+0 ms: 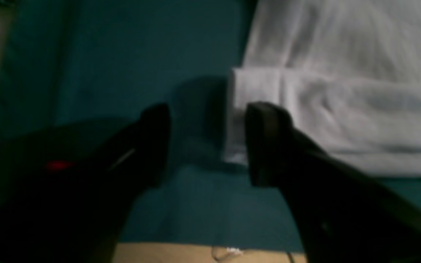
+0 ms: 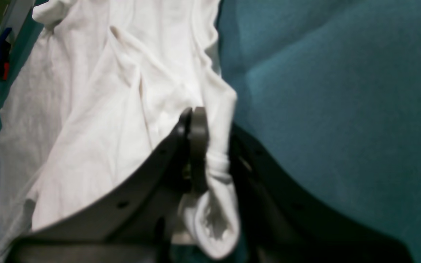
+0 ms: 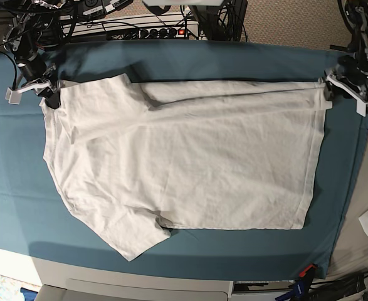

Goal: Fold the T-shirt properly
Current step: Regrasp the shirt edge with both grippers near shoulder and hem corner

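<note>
The teal fabric table cover [image 3: 171, 251] is spread beneath the wrinkled white cotton T-shirt [image 3: 184, 169]. A bunched shirt edge is clamped inside the right gripper [image 2: 210, 146]. The left gripper [image 1: 207, 142] is parted beside the hem corner.

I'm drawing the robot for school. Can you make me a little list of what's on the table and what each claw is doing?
shirt: white T-shirt, spread out, wrinkly, its far long edge already folded over
table cover: teal cloth under the shirt
right claw: shut, pinching a bunched bit of the shirt
left claw: open, at the shirt's folded corner, not holding it
shirt corners: one claw at each far corner
</note>
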`<act>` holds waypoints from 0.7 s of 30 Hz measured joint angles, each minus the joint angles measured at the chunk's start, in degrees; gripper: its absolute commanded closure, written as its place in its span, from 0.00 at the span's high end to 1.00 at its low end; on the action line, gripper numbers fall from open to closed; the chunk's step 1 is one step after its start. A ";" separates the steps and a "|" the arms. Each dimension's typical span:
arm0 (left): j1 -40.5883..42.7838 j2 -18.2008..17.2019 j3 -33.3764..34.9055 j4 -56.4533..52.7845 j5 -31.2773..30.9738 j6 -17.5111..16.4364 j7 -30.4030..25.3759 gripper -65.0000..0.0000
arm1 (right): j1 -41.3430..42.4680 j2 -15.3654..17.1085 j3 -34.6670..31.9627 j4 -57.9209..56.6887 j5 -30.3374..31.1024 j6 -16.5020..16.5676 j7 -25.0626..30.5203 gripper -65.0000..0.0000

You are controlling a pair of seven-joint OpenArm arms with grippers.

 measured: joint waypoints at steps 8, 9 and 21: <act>-0.02 3.19 0.00 -0.44 -3.85 -1.46 -0.42 0.55 | 0.00 0.00 0.00 0.00 0.00 0.00 0.00 0.03; -0.04 3.50 0.00 -0.44 -3.87 -1.49 -0.57 0.55 | 0.00 0.00 0.00 0.00 0.00 0.00 0.02 0.03; -2.05 4.39 0.02 -0.46 -3.41 -1.46 -0.74 0.00 | 0.00 0.17 -0.02 0.00 0.00 0.02 -0.17 0.00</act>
